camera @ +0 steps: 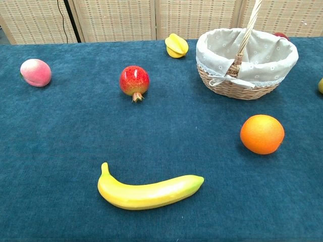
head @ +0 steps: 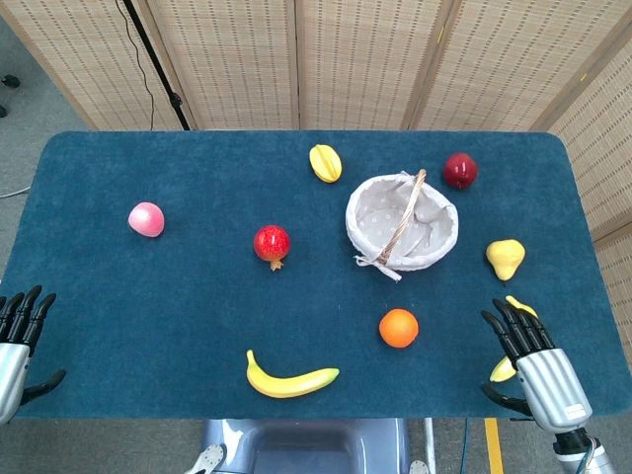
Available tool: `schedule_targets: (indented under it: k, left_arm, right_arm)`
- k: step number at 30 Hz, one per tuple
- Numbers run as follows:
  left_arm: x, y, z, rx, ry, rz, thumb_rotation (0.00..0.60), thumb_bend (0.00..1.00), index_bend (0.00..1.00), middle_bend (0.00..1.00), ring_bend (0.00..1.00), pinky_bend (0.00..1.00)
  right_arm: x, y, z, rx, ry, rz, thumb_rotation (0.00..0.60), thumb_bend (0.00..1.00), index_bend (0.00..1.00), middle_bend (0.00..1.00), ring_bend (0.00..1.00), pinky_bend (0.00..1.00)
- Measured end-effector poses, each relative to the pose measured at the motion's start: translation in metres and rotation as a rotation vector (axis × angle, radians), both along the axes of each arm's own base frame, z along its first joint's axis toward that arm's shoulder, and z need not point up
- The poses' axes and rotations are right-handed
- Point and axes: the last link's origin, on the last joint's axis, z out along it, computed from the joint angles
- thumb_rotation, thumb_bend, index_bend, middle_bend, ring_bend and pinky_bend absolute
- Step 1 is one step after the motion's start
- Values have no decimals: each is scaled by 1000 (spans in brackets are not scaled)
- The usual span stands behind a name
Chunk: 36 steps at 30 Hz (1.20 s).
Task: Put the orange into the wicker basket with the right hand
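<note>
A matt, napped blue cloth covers the table (camera: 60,151). The wicker basket (camera: 237,88) is woven cane with a pale dotted fabric liner. The orange (camera: 262,134) looks finely dimpled and dull; the banana (camera: 149,192) is smooth with a soft sheen. The pomegranate (camera: 134,80) shines, speckled. The right hand (head: 538,365) has ribbed silvery metal and black fingers (head: 509,331).
</note>
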Motion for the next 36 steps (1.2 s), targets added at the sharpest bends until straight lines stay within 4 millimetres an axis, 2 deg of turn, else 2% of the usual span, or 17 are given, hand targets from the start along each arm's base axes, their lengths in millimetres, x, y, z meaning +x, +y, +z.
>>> schedule_targets:
  k: [7, 16, 22, 29, 36]
  left_arm:
    - [2, -3, 6, 16, -11, -10, 600, 0, 0, 0, 0, 0]
    - [5, -7, 6, 9, -14, -18, 600, 0, 0, 0, 0, 0]
    - [6, -7, 3, -13, -15, -23, 600, 0, 0, 0, 0, 0]
    - [4, -6, 3, -13, -18, -18, 600, 0, 0, 0, 0, 0]
    - [3, -5, 4, -12, -25, -14, 600, 0, 0, 0, 0, 0]
  right_arm:
    - [10, -1, -17, 51, 21, 25, 600, 0, 0, 0, 25, 85]
    - [23, -11, -51, 146, 35, 34, 600, 0, 0, 0, 25, 88]
    - [23, -33, -82, 195, 15, -4, 600, 0, 0, 0, 25, 88]
    - [22, -75, -121, 247, 17, -69, 600, 0, 0, 0, 24, 97]
    - [19, -104, -144, 264, 20, -130, 600, 0, 2, 0, 34, 130]
